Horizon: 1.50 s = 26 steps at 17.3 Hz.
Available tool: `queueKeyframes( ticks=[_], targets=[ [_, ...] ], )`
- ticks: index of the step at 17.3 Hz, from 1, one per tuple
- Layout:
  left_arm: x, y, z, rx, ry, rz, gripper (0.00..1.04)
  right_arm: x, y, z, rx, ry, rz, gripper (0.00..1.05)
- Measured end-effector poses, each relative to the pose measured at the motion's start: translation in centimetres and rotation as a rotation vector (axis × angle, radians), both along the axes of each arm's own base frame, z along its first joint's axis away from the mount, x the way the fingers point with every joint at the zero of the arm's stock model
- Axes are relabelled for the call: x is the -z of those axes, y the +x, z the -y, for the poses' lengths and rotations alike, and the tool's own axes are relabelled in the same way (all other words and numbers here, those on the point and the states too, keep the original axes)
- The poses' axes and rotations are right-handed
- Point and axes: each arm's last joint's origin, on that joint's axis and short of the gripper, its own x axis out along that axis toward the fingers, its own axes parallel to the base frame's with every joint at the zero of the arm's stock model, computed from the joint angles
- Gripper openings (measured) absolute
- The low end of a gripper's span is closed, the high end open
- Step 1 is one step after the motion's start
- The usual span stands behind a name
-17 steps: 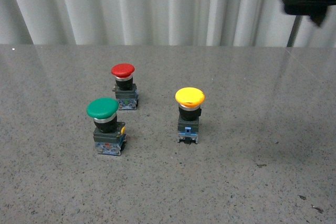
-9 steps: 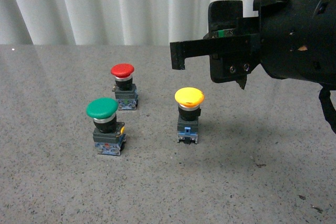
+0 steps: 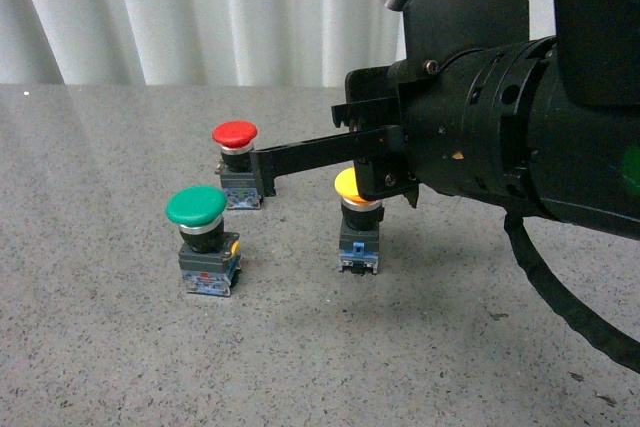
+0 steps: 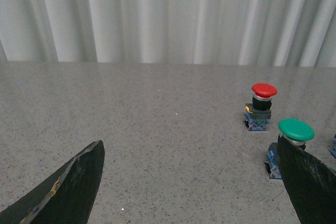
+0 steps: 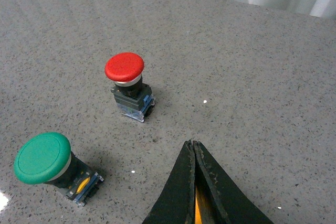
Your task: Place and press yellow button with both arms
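The yellow button [image 3: 346,188] stands upright on the grey table, right of the green and red buttons; my right arm hides part of its cap. My right gripper [image 3: 268,175] is shut and empty. Its fingers reach leftward over the yellow cap, with the tips well away from the red button. In the right wrist view the shut tips [image 5: 193,144] point at bare table, and a sliver of the yellow cap [image 5: 196,209] shows between the fingers. My left gripper [image 4: 191,182] is open and empty, low over bare table. One of its fingers [image 4: 310,179] only overlaps the green button in the left wrist view.
The green-capped button [image 3: 197,207] stands front left, also seen in both wrist views [image 4: 295,129] [image 5: 42,157]. The red-capped button [image 3: 235,134] stands behind it [image 4: 263,89] [image 5: 125,67]. A white curtain hangs behind the speckled grey table [image 3: 450,347].
My right arm has swung down and leftward into the front view. Its shut fingers now stretch over the yellow button's cap. The three buttons have not moved.
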Motion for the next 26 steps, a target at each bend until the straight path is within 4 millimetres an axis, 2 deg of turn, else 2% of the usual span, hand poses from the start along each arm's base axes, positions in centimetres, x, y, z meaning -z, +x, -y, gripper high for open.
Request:
queueKeyframes(
  ticks=[7, 20, 24, 26],
  targets=[
    [0.0, 0.0, 0.0, 0.0, 0.0, 0.0, 0.98, 1.7, 0.3, -0.6, -0.008, -0.035, -0.048, 0.02],
    [0.0, 0.0, 0.0, 0.0, 0.0, 0.0, 0.98, 3.0, 0.6, -0.8, 0.002, -0.072, -0.11, 0.02],
    [0.0, 0.0, 0.0, 0.0, 0.0, 0.0, 0.98, 2.7, 0.7, -0.5, 0.018, -0.058, -0.116, 0.02],
    [0.0, 0.0, 0.0, 0.0, 0.0, 0.0, 0.98, 1.8, 0.8, -0.2, 0.031, 0.024, -0.085, 0.02]
  ],
)
